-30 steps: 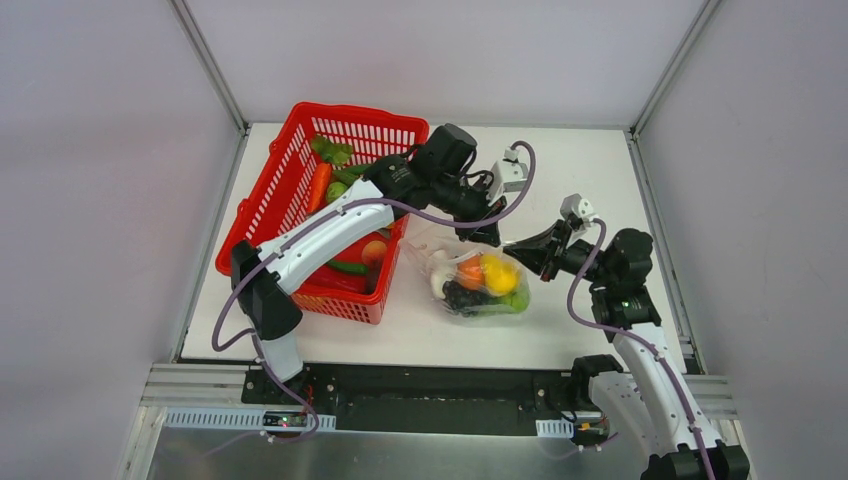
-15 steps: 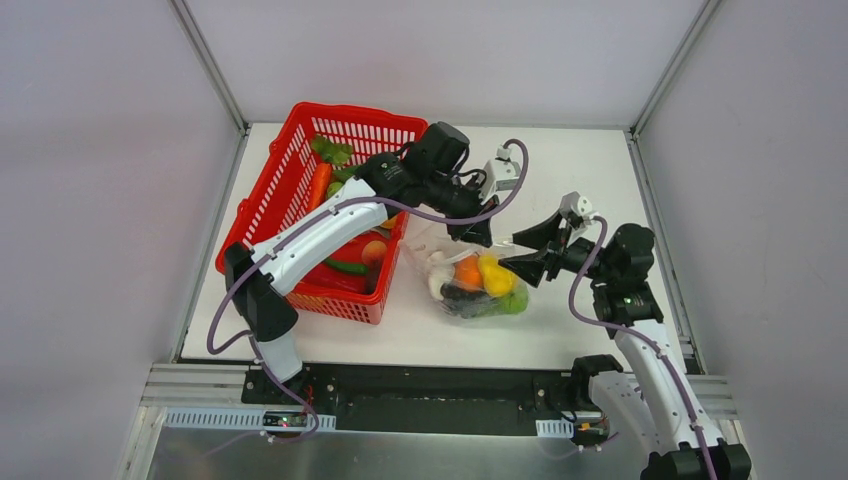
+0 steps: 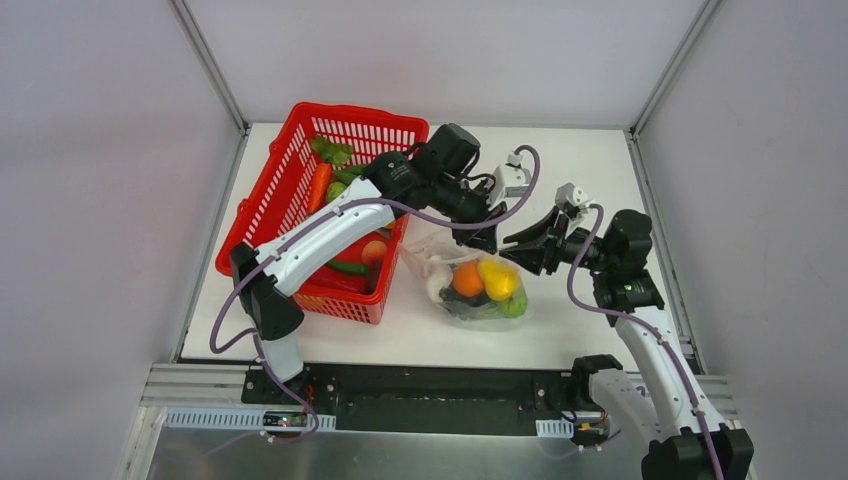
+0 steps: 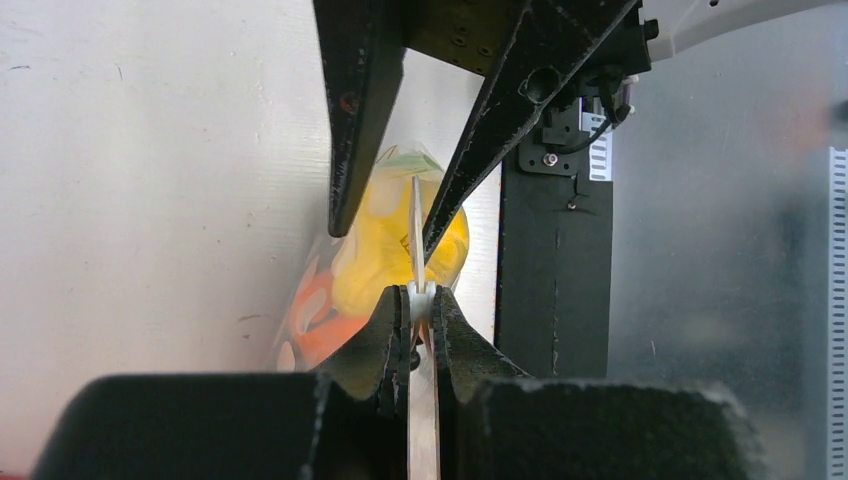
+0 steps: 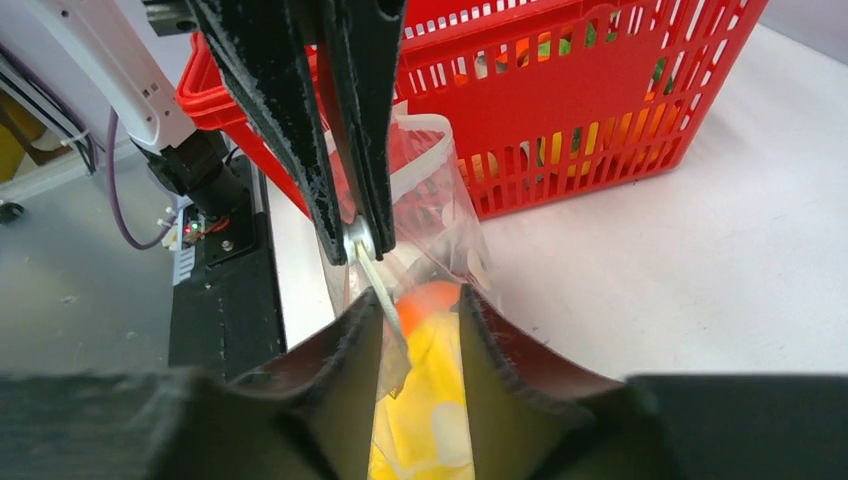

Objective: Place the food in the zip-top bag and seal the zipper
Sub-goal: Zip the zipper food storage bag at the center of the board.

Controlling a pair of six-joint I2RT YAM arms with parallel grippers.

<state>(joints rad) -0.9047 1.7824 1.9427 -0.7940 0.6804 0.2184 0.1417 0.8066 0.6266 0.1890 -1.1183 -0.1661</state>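
Bare worktop (image 3: 590, 165) is free behind and right of the zip-top bag (image 3: 428, 252), plus a near strip in front of it. Left side blocked: red basket (image 3: 262, 205) just beside the bag, left arm (image 3: 330, 228) slung across the basket. Bag mouth crowded, with the left hand (image 3: 489, 236) pinched on the edge and the right hand (image 3: 522, 244) straddling that edge, jaws parted, tips nearly meeting.
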